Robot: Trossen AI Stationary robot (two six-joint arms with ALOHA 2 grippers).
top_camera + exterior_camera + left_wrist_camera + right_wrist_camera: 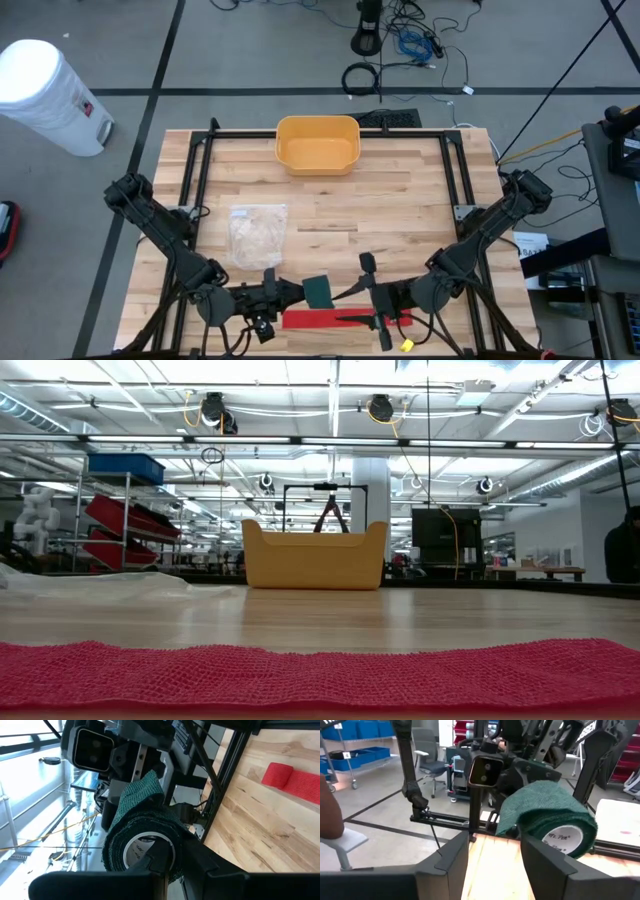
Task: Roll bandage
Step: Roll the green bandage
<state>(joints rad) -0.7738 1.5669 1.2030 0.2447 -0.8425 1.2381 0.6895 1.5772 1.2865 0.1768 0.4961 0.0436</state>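
Observation:
A dark green bandage roll (pixel 318 292) with a white core hangs above the table's near edge, with my left gripper (pixel 298 292) shut on it. A loose green flap (pixel 512 815) stands off the roll. My right gripper (pixel 495 845) faces the roll from the table's right, open, its fingers standing either side of the flap; I cannot tell whether they touch it. A red bandage (pixel 335 319) lies stretched flat on the table below both grippers, one end folded over (pixel 277 774). My left gripper holds the green roll by its wall at the open end (pixel 175 851): one finger (pixel 159 857) is in the white core, the other (pixel 200 862) outside. The fingers come level from the table's left. The roll is lifted clear of the table, its core lying level.
A yellow bin (pixel 317 143) stands at the table's far middle. A clear plastic bag (pixel 258 233) lies left of centre. A black frame (pixel 200 170) runs along the left, right and far sides. Bare wood lies between the bin and the grippers.

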